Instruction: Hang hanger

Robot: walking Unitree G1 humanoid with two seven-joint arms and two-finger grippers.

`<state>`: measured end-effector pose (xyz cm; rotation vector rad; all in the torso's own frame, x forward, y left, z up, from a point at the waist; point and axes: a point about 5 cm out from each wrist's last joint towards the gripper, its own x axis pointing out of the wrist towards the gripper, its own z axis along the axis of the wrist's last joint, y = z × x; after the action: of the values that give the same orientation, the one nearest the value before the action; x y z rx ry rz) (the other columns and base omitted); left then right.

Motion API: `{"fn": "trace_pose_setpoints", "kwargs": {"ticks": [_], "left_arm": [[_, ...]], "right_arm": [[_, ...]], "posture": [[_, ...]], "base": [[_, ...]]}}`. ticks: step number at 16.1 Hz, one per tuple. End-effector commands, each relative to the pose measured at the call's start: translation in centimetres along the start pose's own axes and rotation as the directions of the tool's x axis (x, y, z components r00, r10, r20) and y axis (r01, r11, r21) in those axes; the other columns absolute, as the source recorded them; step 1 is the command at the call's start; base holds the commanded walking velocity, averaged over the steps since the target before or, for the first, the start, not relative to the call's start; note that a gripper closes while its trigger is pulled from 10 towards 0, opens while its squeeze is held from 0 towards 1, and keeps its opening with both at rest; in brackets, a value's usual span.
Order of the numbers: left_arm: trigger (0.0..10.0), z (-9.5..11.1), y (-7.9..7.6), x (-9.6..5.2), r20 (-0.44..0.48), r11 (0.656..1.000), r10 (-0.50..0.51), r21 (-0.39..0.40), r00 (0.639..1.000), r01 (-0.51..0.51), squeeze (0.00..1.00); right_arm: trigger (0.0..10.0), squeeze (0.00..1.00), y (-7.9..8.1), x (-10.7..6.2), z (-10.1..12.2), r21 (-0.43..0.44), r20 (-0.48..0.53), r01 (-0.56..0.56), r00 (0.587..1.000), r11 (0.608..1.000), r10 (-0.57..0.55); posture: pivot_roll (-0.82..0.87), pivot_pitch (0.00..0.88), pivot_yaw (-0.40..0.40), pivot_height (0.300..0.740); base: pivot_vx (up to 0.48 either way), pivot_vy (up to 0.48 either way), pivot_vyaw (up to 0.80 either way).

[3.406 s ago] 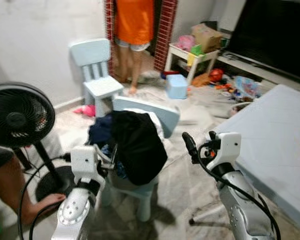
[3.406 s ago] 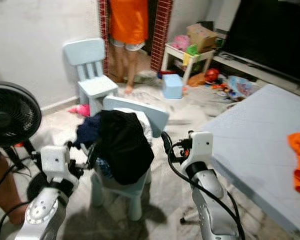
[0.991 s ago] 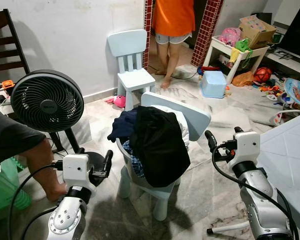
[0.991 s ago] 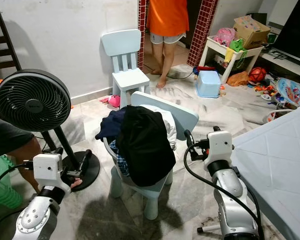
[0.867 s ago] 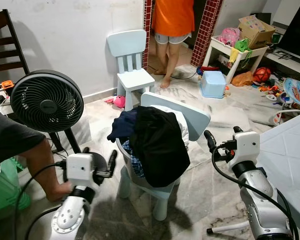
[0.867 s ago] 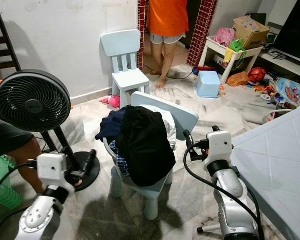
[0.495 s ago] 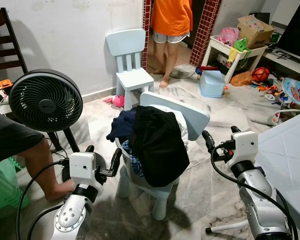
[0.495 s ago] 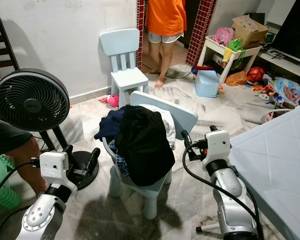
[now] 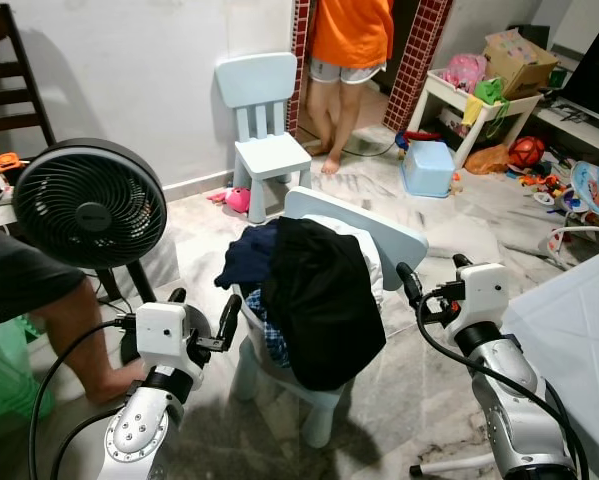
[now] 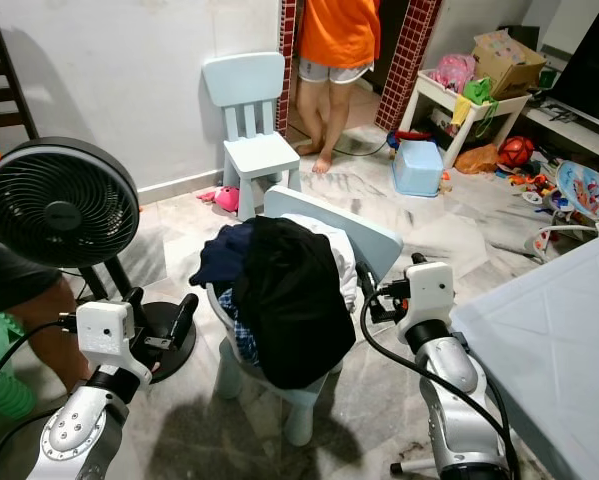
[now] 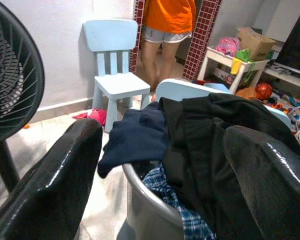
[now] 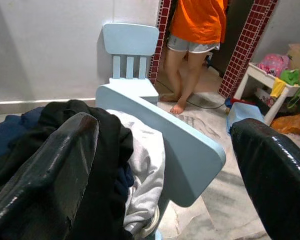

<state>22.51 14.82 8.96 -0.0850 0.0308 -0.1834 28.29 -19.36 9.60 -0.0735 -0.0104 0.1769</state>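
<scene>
My left gripper (image 9: 201,318) hangs low on the left with its two black fingers spread apart and nothing between them. My right gripper (image 9: 431,287) is raised on the right, its fingers also spread apart and holding nothing. Between them stands a small light blue chair (image 9: 364,232) heaped with a pile of clothes (image 9: 309,290): a black garment on top, a dark blue one to its left, white cloth and blue checked fabric underneath. I cannot make out a hanger among them. Left of my left gripper stands a black floor fan (image 9: 87,203), and nearer on the left is a person's leg (image 9: 74,335). Farther off, a second light blue chair (image 9: 264,125) stands against the white wall, and a person in an orange shirt (image 9: 351,35) stands in a brick-edged doorway. Far right, toys (image 9: 524,150) litter the floor.
</scene>
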Motion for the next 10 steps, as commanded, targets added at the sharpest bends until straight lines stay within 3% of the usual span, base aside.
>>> {"fn": "trace_pose_setpoints", "kwargs": {"ticks": [1,4,6,10], "left_arm": [[10.0,0.43,-0.51,0.15,0.015,1.000,-0.031,0.003,0.999,0.031,0.00],[10.0,0.43,-0.54,0.15,0.014,0.999,-0.032,0.002,0.999,0.032,0.00],[10.0,0.38,-0.58,0.17,0.010,1.000,-0.028,0.003,1.000,0.028,0.00],[10.0,0.18,-0.35,0.45,-0.005,1.000,0.022,0.021,1.000,-0.022,0.00]], "right_arm": [[10.0,0.00,-0.33,-0.09,0.22,0.003,0.001,0.009,1.000,1.000,-0.009],[10.0,0.00,-0.30,-0.08,0.23,0.005,0.000,0.008,1.000,1.000,-0.008],[10.0,0.00,-0.27,-0.07,0.22,0.004,-0.001,0.006,1.000,1.000,-0.006],[10.0,0.00,-0.17,-0.02,0.34,0.003,0.001,0.001,1.000,1.000,-0.001]], "posture": [[-0.05,0.000,-0.078,0.740],[-0.05,0.000,-0.078,0.740],[-0.05,0.000,-0.082,0.740],[-0.05,0.000,-0.082,0.740]], "base": [[0.292,0.000,-0.80],[0.292,0.000,-0.76],[0.274,0.000,0.00],[0.000,0.000,0.00]]}}
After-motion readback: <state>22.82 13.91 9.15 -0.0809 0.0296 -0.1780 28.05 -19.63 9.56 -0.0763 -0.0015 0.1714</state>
